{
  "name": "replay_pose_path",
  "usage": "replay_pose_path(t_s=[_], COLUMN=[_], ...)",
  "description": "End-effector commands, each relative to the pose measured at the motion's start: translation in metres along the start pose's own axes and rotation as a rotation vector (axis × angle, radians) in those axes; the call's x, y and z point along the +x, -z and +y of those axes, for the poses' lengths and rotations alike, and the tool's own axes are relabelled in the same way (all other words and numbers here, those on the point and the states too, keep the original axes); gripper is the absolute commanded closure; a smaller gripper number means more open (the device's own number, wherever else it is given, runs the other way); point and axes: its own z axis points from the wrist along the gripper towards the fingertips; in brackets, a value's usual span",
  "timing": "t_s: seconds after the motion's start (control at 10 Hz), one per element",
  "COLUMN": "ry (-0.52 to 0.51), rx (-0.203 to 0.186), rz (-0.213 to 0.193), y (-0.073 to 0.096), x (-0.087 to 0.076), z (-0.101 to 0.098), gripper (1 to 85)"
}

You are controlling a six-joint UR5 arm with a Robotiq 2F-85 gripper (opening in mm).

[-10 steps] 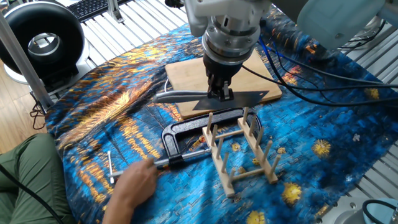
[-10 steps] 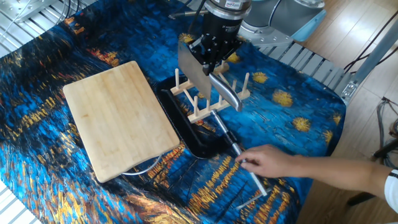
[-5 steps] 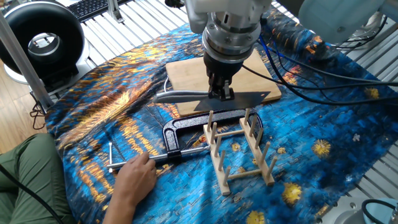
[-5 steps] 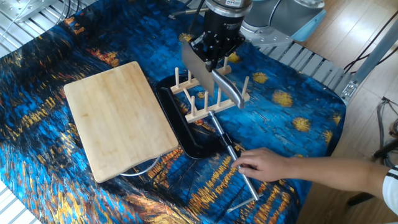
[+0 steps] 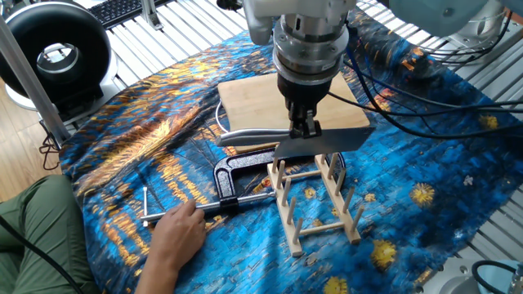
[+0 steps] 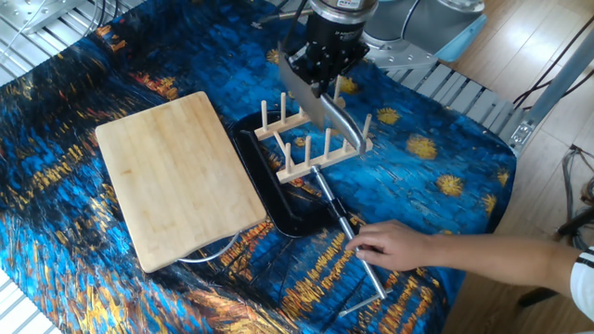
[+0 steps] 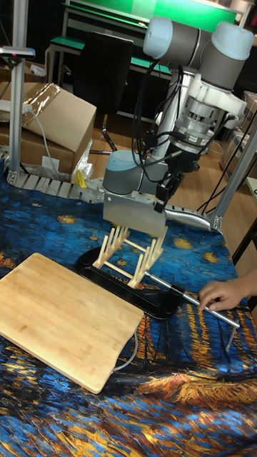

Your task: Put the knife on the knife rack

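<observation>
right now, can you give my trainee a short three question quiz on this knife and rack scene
1. True or false: the knife already rests between the pegs of the knife rack.
2. What is the person's hand touching? A) the bamboo cutting board B) the screw bar of the black C-clamp C) the knife handle
3. Fill in: the gripper holds the knife by the top edge of its ____.

Key
1. False: the jaws hold it just above the rack.
2. B
3. blade
</observation>
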Motion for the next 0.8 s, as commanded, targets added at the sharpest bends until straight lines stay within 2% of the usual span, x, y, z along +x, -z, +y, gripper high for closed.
replay_pose_path(t_s=[0.0, 0.1, 0.4, 0.6, 0.7], ry=[-0.014, -0.022, -0.036, -0.063, -0.073], rx=[0.004, 0.018, 0.031, 0.034, 0.024], rz=[-0.016, -0.026, -0.018, -0.008, 0.012], y=[-0.020, -0.031, -0.040, -0.038, -0.031], x=[-0.012, -0.019, -0.022, -0.027, -0.024], z=[-0.010, -0.017, -0.017, -0.010, -0.006], gripper=[84.7, 84.7, 84.7, 84.7, 84.7])
